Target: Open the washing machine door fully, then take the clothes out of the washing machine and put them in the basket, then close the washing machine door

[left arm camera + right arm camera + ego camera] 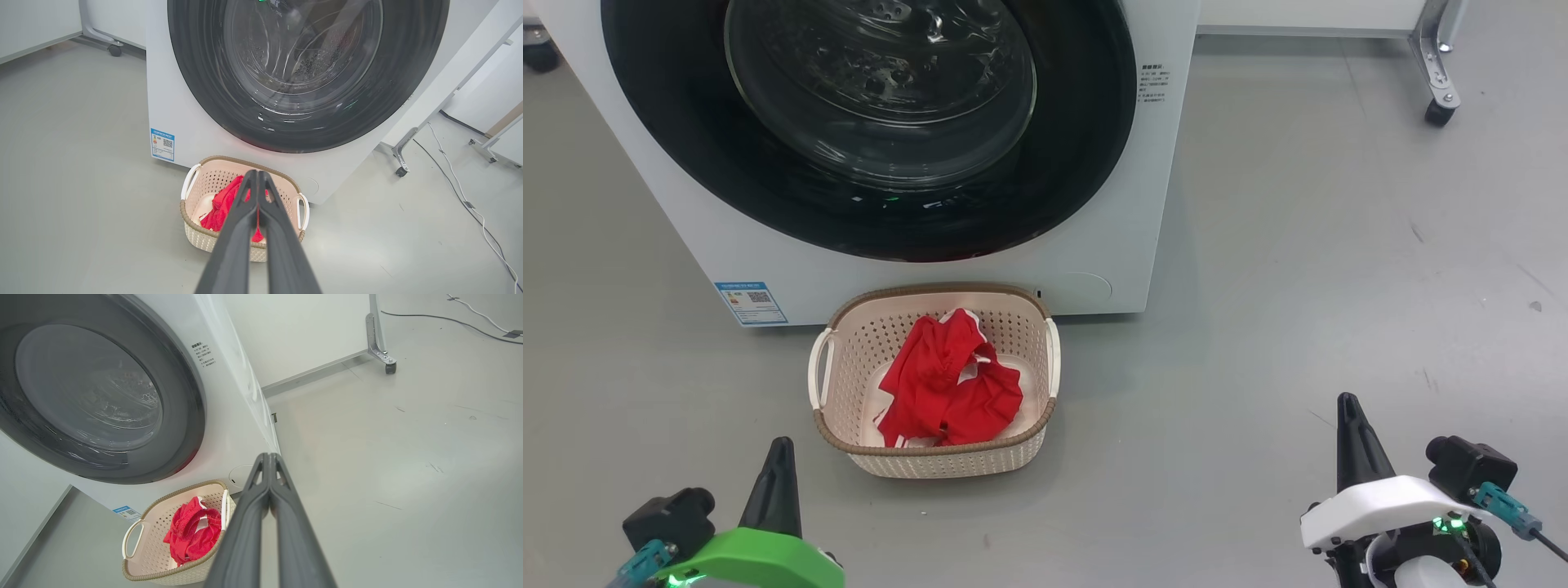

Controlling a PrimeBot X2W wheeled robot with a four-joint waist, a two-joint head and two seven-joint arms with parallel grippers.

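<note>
Red clothes (952,384) are lying in the basket (832,431), and the washing machine door (678,171) is sitting shut.

The basket is standing low in the middle of the frame, just in front of the washing machine (1094,245), likely to make a short trip from door to basket. The job is looking done. The left claw (258,183) and right claw (269,465) are both pinched narrow, holding nothing, resting low over the floor (1298,286), away from the basket. The machine's top is being cut off. Shine on the glass (882,82) is making it hard to tell if anything is left inside.
</note>
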